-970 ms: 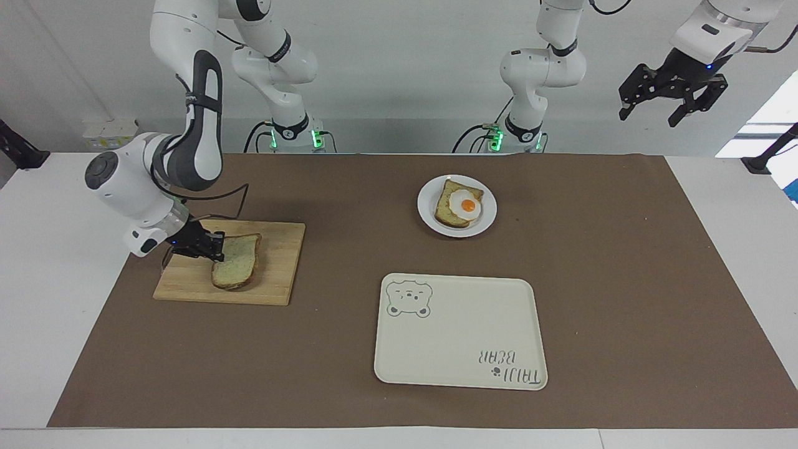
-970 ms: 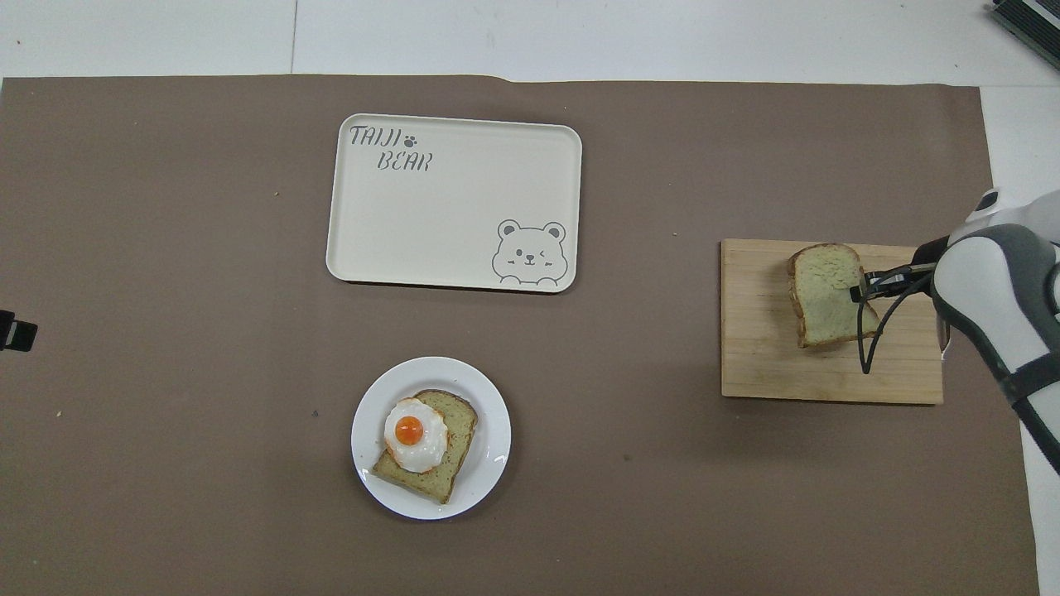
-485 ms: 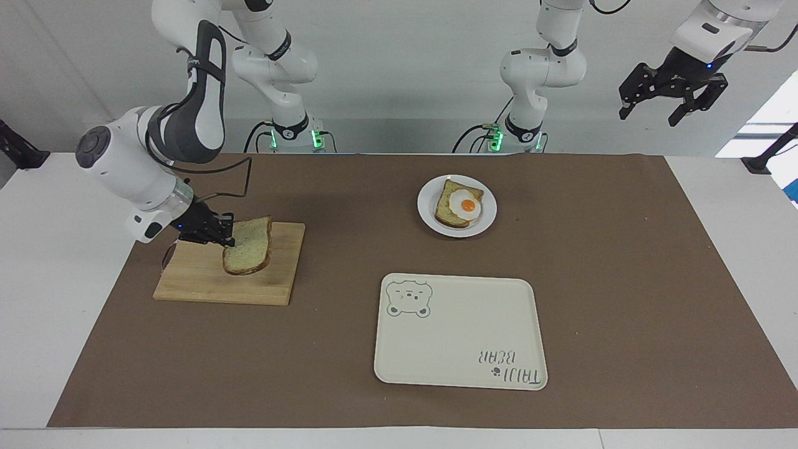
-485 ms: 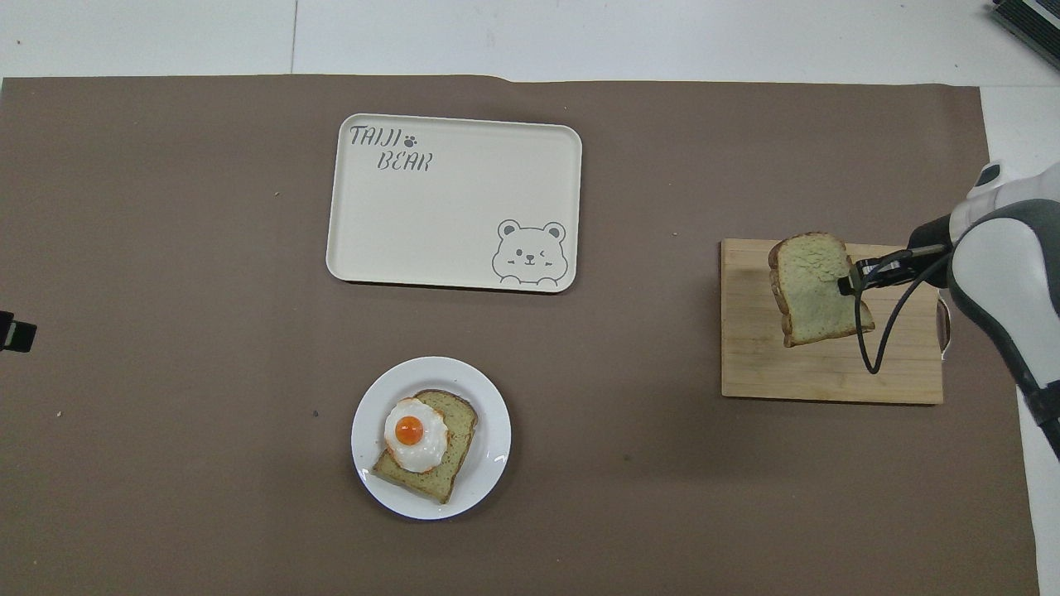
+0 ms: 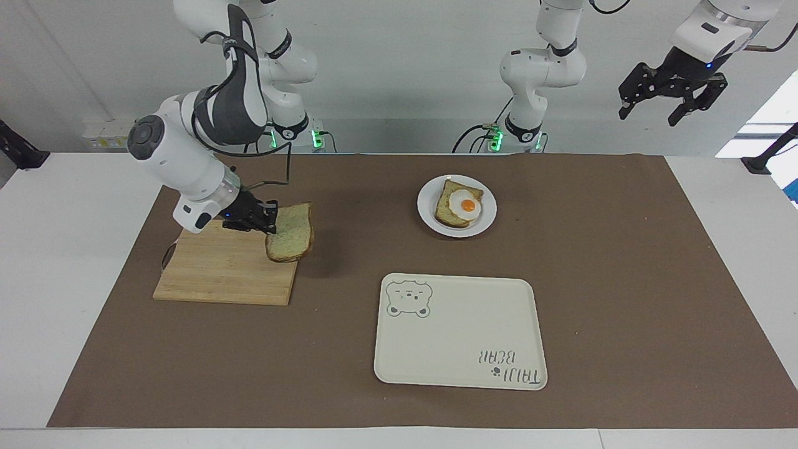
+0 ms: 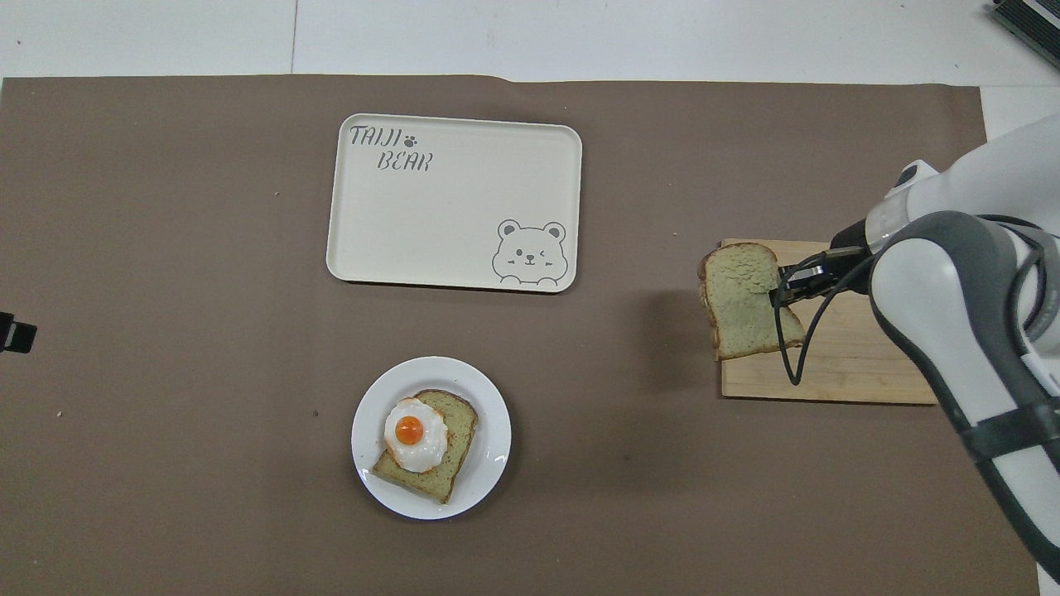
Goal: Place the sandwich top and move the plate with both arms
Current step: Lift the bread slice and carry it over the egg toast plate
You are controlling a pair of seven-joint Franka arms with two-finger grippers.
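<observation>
Right gripper (image 5: 269, 223) clamped on one edge of the sandwich top (image 5: 290, 232), slice lifted and hanging tilted over the edge of the cutting board (image 5: 227, 268) on the side toward the plate (image 5: 426, 212). In the overhead view its shadow falls on the brown mat, so it is clear of the board.

Plate sits nearer to the robots than the tray (image 5: 460, 330), carrying a bread slice with a fried egg (image 5: 464, 204).

Left gripper (image 5: 673, 93) waits high off the left arm's end of the table, fingers spread, holding nothing.

Risks, as I judge them: the grip is at one edge only, so the soft slice may sag, swing or tear free in transit. Let go while tilted, it could land skewed, slide off the domed egg, or push the egg off its bread.
</observation>
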